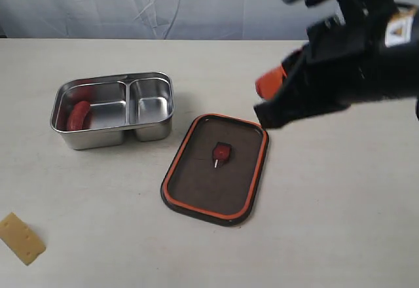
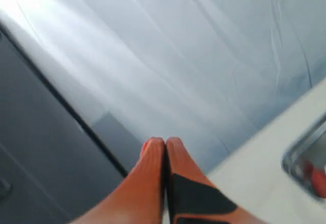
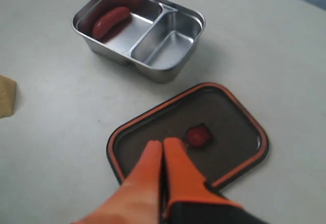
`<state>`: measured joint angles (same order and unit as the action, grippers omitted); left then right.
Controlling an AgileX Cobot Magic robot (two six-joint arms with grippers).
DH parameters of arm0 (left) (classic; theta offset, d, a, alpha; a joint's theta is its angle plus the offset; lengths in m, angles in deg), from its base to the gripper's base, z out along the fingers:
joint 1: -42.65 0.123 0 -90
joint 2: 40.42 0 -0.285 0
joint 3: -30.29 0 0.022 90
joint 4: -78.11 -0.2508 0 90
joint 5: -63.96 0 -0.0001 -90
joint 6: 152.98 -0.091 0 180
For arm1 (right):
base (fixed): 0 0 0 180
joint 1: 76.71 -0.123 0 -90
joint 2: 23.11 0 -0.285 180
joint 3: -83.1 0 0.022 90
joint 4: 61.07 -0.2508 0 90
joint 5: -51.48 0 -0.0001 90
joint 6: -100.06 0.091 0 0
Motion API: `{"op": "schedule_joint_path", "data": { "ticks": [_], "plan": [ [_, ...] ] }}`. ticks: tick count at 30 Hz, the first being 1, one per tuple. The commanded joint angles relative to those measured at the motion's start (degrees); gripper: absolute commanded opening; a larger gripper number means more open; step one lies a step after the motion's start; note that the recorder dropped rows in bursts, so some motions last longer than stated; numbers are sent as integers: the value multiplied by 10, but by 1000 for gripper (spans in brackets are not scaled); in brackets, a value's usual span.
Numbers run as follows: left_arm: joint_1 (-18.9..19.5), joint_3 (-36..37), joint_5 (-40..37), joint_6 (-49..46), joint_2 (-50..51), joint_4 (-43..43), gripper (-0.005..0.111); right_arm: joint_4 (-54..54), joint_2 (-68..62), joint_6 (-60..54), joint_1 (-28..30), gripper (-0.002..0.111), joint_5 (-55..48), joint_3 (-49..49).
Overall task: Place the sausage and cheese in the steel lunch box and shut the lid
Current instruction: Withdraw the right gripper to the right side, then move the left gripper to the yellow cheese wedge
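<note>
The steel lunch box (image 1: 98, 139) stands open on the table (image 1: 327, 222), left of centre in the exterior view. The lid (image 1: 196, 183) lies just beside it, not touching, with its orange rim and red valve tab (image 1: 221, 152) facing up. The right gripper (image 3: 163, 145) is held above the lid, its fingers pressed together and holding nothing. The left gripper (image 2: 165, 141) is likewise closed and empty, raised and pointing toward the grey backdrop. The sausage (image 1: 79, 115) lies in the larger compartment, against the outer wall. The cheese (image 1: 21, 238) lies flat on the table, well apart from the box.
</note>
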<state>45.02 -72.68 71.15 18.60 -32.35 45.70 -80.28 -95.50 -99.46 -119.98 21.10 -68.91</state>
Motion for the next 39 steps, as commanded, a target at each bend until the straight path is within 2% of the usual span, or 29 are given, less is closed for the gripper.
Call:
{"op": "schedule_joint_path", "data": {
  "ticks": [1, 4, 7, 9, 12, 15, 17, 19, 21, 26, 29, 31, 34, 37, 39],
  "plan": [
    [-1, 2, 218, 9, -3, 13, 0, -62, 76, 2, 4, 0, 72, 117],
    [-1, 2, 364, 78, -3, 76, 0, -101, 119, 2, 4, 0, 118, 187],
    [-1, 2, 479, 221, -3, 82, 0, -117, 147, 2, 4, 0, 132, 225],
    [-1, 2, 509, 301, -3, 90, 0, -125, 156, 2, 4, 0, 133, 235],
    [-1, 2, 450, 449, -3, 104, 0, -129, 160, 2, 4, 0, 130, 241],
    [-1, -6, 298, 645, -3, 94, 0, -130, 160, 2, 4, 0, 130, 241],
    [-1, -34, 134, 794, -3, -1, 0, -130, 160, 2, 4, 0, 133, 241],
    [-2, -59, 46, 930, 20, -115, 0, -130, 160, 2, 4, 0, 133, 241],
    [-2, -82, 45, 963, 51, -189, 0, -130, 160, 2, 4, 0, 133, 241],
    [-2, -172, 118, 971, 178, -357, 0, -131, 160, 2, 4, 0, 143, 241],
    [-2, -242, 183, 1063, 281, -483, 0, -136, 160, 2, 4, 0, 145, 241],
    [-2, -281, 242, 1074, 337, -497, 0, -136, 160, 2, 4, 0, 145, 241],
    [-2, -333, 325, 1073, 390, -468, 0, -136, 160, 2, 4, 0, 145, 241],
    [-2, -358, 327, 1074, 408, -417, 0, -137, 160, 2, 4, 0, 139, 241],
    [-2, -366, 310, 1091, 411, -437, 0, -137, 160, 2, 4, 0, 135, 241]
  ]
}}
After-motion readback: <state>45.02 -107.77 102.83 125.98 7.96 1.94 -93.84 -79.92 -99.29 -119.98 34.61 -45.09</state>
